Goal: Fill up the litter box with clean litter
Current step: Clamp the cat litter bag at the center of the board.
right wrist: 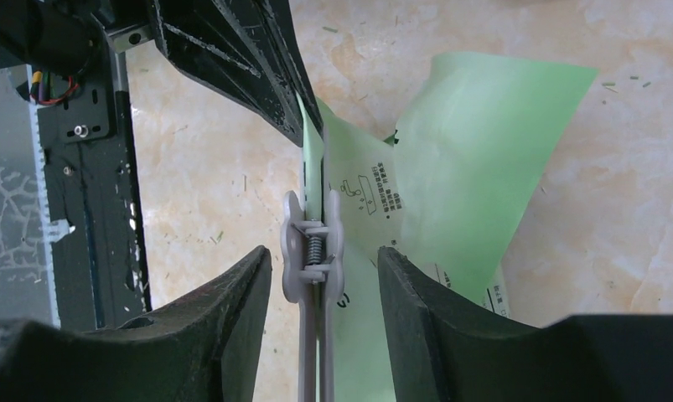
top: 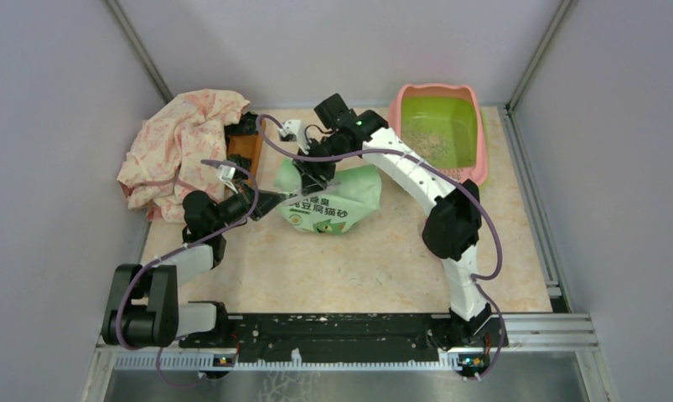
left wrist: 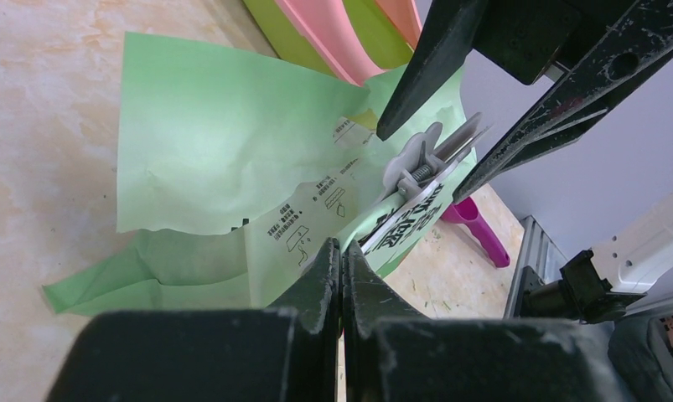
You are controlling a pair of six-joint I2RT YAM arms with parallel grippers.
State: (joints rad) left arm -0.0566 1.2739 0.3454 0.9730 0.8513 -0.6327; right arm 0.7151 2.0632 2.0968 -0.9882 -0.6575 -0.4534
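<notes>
The litter box (top: 481, 134), pink rim and lime-green basin, stands at the back right with a thin scatter of pale litter (top: 425, 144) inside. It also shows in the left wrist view (left wrist: 333, 33). A light green printed bag (top: 337, 205) lies mid-table. My left gripper (top: 274, 199) is shut on the bag's folded top edge (left wrist: 316, 209), jaws pressed together (left wrist: 343, 251). A grey spring clip (right wrist: 313, 243) clamps that same edge and shows in the left wrist view (left wrist: 416, 163). My right gripper (right wrist: 324, 255) is open, one finger on each side of the clip without touching it, just above the bag (top: 316, 174).
A pink floral cloth (top: 182, 146) is heaped at the back left, over part of a small brown wooden tray (top: 245, 152). A purple scoop (left wrist: 477, 226) lies on the table to the right of the bag. Grey walls enclose the table; a black rail (top: 333, 327) runs along the front.
</notes>
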